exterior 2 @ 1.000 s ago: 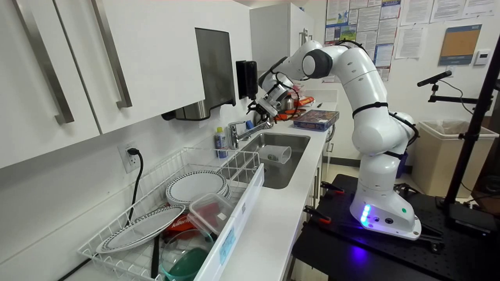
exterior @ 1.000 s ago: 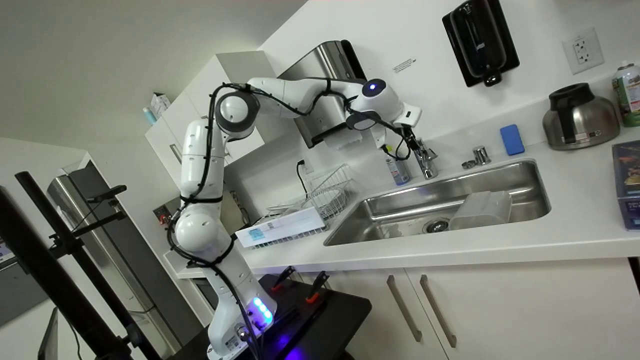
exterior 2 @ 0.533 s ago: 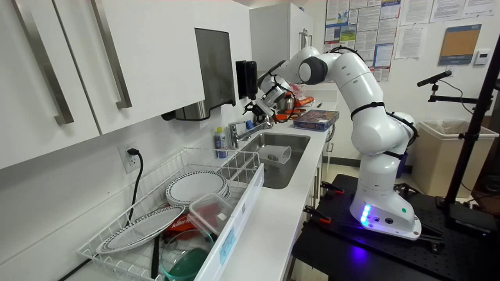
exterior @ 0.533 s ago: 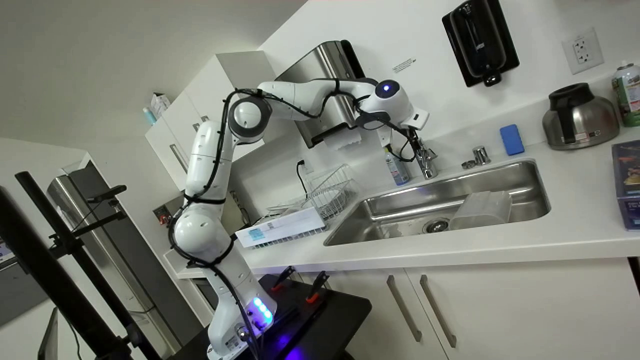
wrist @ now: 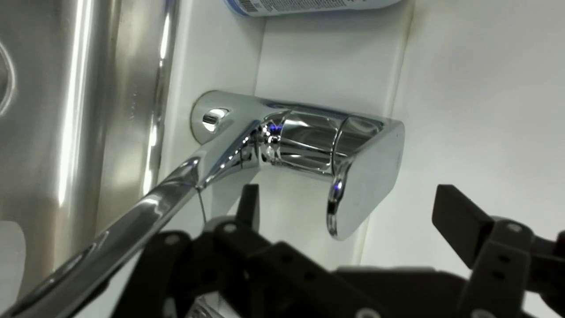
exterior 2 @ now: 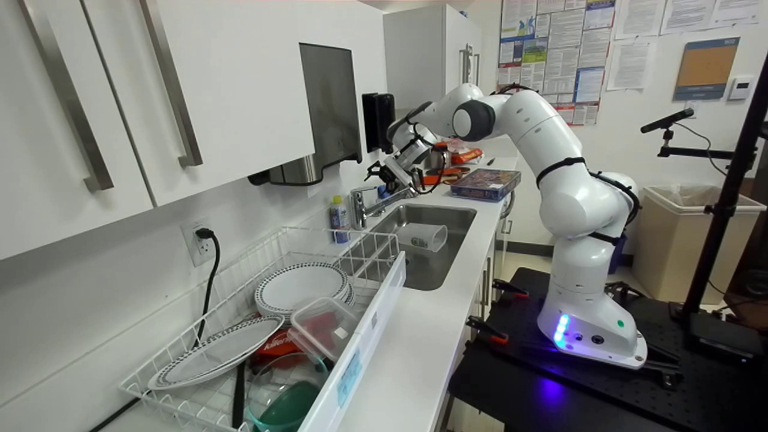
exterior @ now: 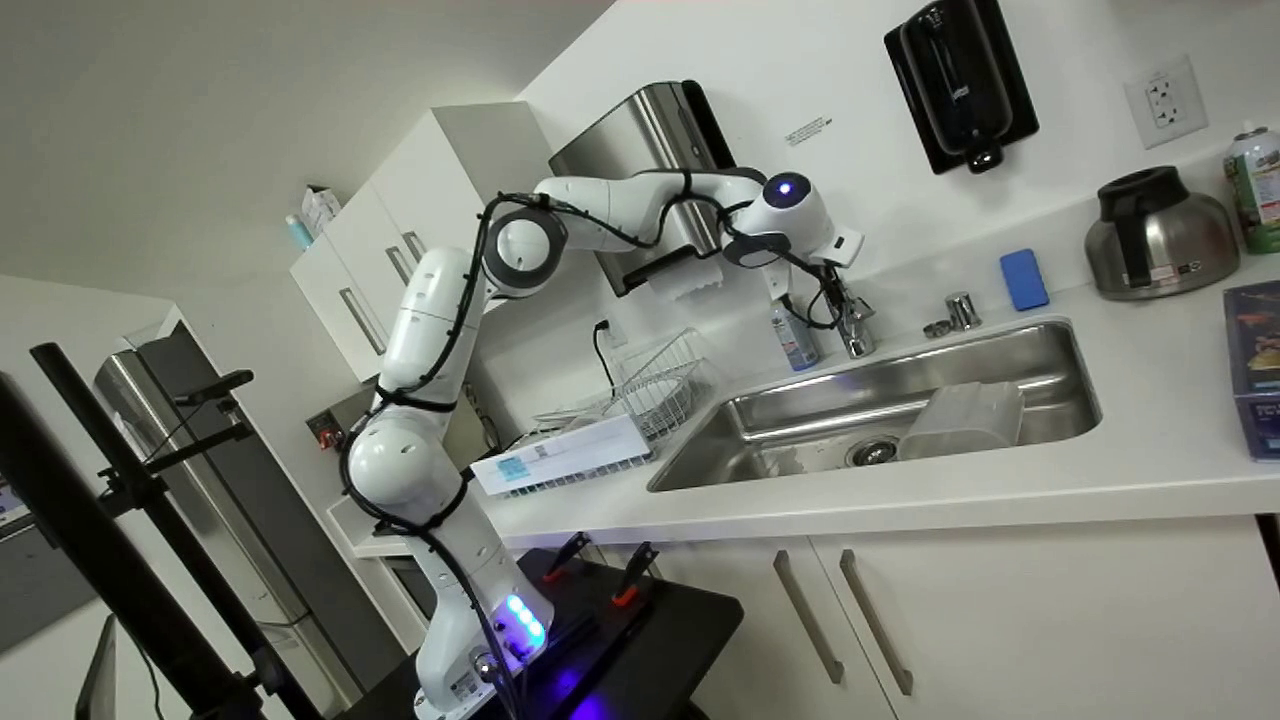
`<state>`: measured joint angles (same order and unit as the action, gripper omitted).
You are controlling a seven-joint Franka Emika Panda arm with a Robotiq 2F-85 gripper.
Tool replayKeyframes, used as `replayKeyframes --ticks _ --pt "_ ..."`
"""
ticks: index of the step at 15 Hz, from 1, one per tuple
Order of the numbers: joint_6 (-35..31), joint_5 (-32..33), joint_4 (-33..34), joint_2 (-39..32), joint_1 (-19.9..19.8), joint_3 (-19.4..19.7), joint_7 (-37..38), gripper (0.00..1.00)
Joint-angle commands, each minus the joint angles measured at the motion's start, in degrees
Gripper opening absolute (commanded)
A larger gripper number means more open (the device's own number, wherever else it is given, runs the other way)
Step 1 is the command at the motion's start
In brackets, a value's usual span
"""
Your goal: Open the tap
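Note:
The silvery tap (exterior: 855, 332) stands upright behind the sink; it shows in both exterior views (exterior 2: 359, 209). In the wrist view the tap (wrist: 306, 137) lies sideways, its spout running to the lower left. Its flat lever handle (wrist: 371, 176) is at the right end of the body. My gripper (wrist: 346, 194) is open and empty, with one black finger on each side of the lever's free end in the picture. I see no contact with the lever. In an exterior view the gripper (exterior 2: 380, 173) hangs just above the spout. In an exterior view the wrist partly hides the tap's top.
The steel sink (exterior: 800, 440) holds a clear plastic container (exterior: 965, 420). A spray can (exterior 2: 339, 219) stands beside the tap, near the wall. A white dish rack (exterior 2: 378, 300) is beside the sink. A towel dispenser (exterior 2: 333, 108) hangs above. A low metal fitting (exterior: 962, 310) and blue sponge (exterior: 1024, 279) are behind the sink.
The arm has lowered and shifted, bringing the gripper down and toward the tap's upright body. The tap and its lever look unmoved.

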<state>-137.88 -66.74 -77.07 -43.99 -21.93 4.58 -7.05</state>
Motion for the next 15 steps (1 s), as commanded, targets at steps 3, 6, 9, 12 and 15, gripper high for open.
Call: replayKeyframes --ticks 3,6,9,12,15 --pt "0.1 -0.7 5.4 -3.5 -0.3 -1.3 1.5 0.58" --pt "0.3 -0.7 6.4 -4.1 -0.6 -1.8 1.1 0.34" --pt "0.0 -0.8 6.1 -3.4 -0.7 -1.8 0.7 0.12" --pt "-0.7 -1.5 5.3 -2.0 -0.3 -1.8 0.0 0.02" --pt "-1.3 -1.8 4.5 -0.9 -0.1 -1.8 -0.6 0.04"
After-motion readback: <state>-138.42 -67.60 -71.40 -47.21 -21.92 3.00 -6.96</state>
